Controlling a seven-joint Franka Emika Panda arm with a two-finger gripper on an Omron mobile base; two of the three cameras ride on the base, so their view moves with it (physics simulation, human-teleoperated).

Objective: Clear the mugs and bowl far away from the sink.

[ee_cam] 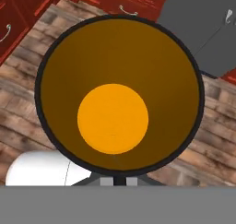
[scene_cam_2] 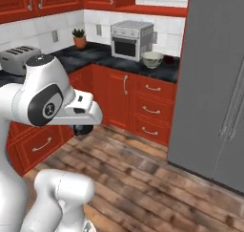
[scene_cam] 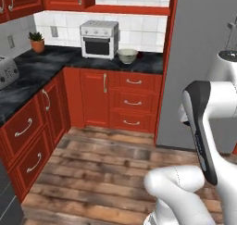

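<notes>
Gripper [ee_cam: 119,179] closed on the handle of a mug [ee_cam: 113,119]; mug black outside, orange-yellow inside, mouth toward the hand camera, held in the air above the wood floor [scene_cam_2: 157,183]. Bowl [scene_cam: 127,55], cream, sits on the dark surface [scene_cam: 51,62] just right of the white toaster oven [scene_cam: 99,39], near the grey refrigerator [scene_cam_2: 214,83]. Potted plant [scene_cam: 37,41] well left of the oven, in the corner. Toaster [scene_cam: 7,72] further left.
</notes>
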